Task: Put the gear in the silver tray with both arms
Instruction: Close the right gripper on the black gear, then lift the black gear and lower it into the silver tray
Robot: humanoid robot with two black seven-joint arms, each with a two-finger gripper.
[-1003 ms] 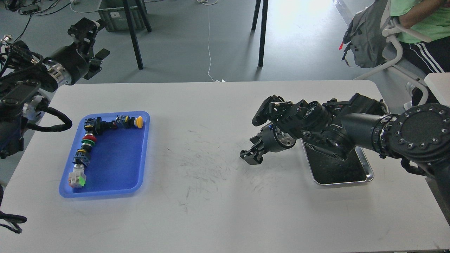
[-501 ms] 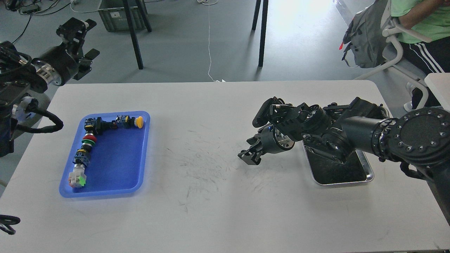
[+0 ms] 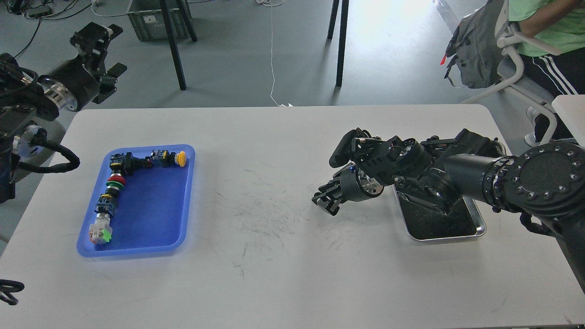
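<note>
The gear is several push-button switch parts (image 3: pixel 114 183) with yellow, red and green caps, lying in an L-shaped row in the blue plastic tray (image 3: pixel 151 214) at the table's left. The silver tray (image 3: pixel 477 228) sits at the right, its far half hidden under my right arm. My right gripper (image 3: pixel 327 201) hangs low over the bare table just left of the silver tray; its fingers look apart and hold nothing. My left gripper (image 3: pixel 96 39) is raised beyond the table's far left corner, open and empty, well away from the blue tray.
The white table (image 3: pixel 274 256) has scuff marks in the middle. Beyond its far edge are black stand legs (image 3: pixel 173 45) and a grey crate (image 3: pixel 151 20) on the floor. A seated person with a grey backpack (image 3: pixel 480 50) is at the far right.
My left arm has pulled back to the left, taking its gripper farther from the table. My right gripper has shifted slightly over the table, staying left of the silver tray.
</note>
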